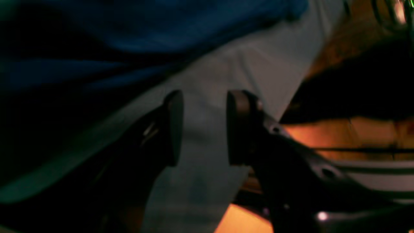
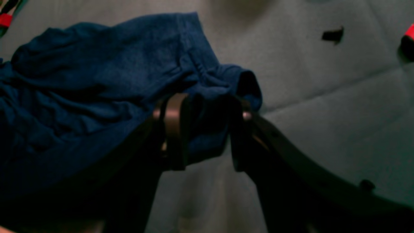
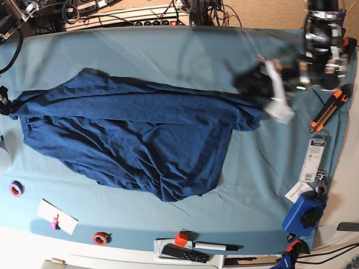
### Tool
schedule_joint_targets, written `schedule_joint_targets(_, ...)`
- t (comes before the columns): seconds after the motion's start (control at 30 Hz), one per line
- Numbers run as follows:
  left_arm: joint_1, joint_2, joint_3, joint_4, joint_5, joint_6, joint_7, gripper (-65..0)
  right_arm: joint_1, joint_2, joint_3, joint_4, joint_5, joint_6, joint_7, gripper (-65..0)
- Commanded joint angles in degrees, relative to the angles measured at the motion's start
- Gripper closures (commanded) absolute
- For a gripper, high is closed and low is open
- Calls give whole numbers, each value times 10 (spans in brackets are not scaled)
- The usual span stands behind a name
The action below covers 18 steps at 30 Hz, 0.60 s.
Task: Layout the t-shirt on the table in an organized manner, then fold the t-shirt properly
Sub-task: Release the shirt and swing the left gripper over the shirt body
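Note:
The dark navy t-shirt [image 3: 132, 130] lies spread and wrinkled across the middle and left of the teal-draped table [image 3: 182, 52]. My left gripper [image 1: 202, 129] is open, with only bare table cloth between its fingers and the t-shirt [image 1: 145, 29] just beyond them. In the base view the left gripper [image 3: 257, 84] shows blurred at the shirt's right end. My right gripper [image 2: 207, 136] stands with its jaws apart at the shirt's left end, and the t-shirt [image 2: 97, 84] lies on the table below them.
An orange box cutter [image 3: 327, 108], paper tags [image 3: 313, 159] and a blue device [image 3: 303, 214] lie along the right edge. A purple tape ring [image 3: 16, 188], a white card [image 3: 57, 216], a red ring [image 3: 100, 238], a red cube [image 3: 182, 238] and a black remote [image 3: 183, 253] sit near the front.

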<state>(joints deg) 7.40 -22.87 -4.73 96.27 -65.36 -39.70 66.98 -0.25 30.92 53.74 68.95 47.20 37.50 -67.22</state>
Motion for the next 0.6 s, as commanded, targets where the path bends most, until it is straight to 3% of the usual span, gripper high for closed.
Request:
schedule_joint_targets(0.0,-11,-6,25,21,8,-3,-28,-230,6,14,3,8,14,2,12,-212)
schedule_joint_targets(0.17,-27,-6,183,115,203,-3,-143,-207,6,2,3,8,12,2,12,-212)
schedule_joint_targets(0.33,-30,-6,324,219,470,-3,-294,-193,6,1,3,8,12,2,13,-212)
schedule_joint_targets(0.47,-59,3,428,208,640,71,-339,-193,6,1,3,8,12,2,12,-212)
schedule_joint_targets(0.57,-93,24,483,166,699,109,-343,-193,6,0,3,8,12,2,13,-212)
